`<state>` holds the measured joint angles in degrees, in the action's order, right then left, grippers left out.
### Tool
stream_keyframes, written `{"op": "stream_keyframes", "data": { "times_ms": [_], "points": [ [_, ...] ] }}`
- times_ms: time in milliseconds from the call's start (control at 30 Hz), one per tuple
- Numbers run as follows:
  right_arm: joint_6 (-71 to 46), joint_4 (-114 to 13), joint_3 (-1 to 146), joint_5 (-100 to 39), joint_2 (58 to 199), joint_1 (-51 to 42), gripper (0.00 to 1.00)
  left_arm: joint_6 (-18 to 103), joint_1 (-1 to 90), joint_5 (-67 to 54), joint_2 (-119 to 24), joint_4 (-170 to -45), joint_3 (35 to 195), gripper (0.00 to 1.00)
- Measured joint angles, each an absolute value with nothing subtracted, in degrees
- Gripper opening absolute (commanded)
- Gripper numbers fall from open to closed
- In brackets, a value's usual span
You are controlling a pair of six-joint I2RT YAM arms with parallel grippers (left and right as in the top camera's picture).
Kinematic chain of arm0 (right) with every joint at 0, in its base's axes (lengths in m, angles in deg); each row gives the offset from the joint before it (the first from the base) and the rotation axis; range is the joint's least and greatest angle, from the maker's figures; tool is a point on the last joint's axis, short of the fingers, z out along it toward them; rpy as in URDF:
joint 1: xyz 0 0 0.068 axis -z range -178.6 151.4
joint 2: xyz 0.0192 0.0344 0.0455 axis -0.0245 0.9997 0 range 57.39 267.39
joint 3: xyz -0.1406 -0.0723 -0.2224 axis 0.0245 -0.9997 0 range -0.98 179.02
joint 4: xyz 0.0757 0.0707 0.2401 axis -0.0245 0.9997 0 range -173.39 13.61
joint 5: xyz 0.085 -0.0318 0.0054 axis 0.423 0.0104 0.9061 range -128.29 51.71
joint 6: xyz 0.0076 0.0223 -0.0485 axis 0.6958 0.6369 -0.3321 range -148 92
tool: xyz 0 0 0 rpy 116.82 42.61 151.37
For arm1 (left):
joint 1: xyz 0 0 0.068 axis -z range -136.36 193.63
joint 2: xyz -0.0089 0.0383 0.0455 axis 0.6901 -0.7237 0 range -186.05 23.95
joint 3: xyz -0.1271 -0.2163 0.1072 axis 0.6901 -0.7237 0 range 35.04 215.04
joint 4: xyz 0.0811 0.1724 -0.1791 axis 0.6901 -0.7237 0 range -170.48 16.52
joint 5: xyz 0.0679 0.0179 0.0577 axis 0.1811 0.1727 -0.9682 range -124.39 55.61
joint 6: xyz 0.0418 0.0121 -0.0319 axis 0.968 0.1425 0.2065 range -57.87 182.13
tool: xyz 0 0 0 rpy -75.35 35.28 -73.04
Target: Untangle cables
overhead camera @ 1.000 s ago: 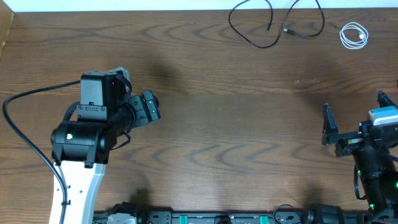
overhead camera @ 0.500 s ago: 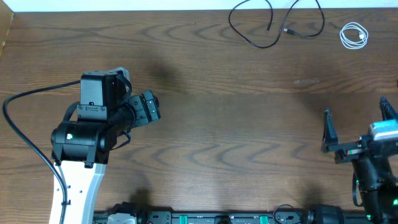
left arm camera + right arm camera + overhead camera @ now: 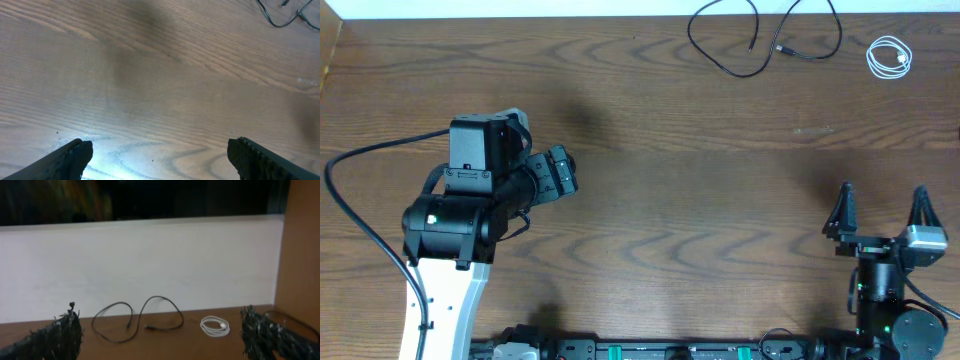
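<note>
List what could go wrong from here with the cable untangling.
1. The black cable lies at the table's far edge, well away from the open right gripper and the left gripper; a long reach may be imprecise.
2. Its thin strands lie flat on the wood, so fingers could scrape the table or pinch two strands at once.
3. The coiled white cable lies nearby; dragging the black cable might snag it.

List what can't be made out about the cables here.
Overhead: a black cable crosses the top edge; its far stretch is cut off.
Left wrist: only a scrap of the black cable shows, cut by the top-right corner.
Right wrist: white cable and black cable are small and blurred; plugs and crossings unreadable.
</note>
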<state>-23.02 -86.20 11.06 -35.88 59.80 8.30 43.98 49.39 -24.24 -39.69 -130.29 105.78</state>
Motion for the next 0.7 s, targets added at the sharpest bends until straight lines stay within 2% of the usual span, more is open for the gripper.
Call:
{"op": "stream_keyframes", "data": {
  "times_ms": [433,700],
  "points": [
    [-24.9,-87.1,0.6,-38.5,58.2,8.3,0.99,44.0,49.4,-24.2,-39.7,-130.3,105.8,0.92],
    [-29.6,-79.3,-0.5,-38.6,58.1,8.3,0.99,44.0,49.4,-24.2,-39.7,-130.3,105.8,0.92]
  ]
}}
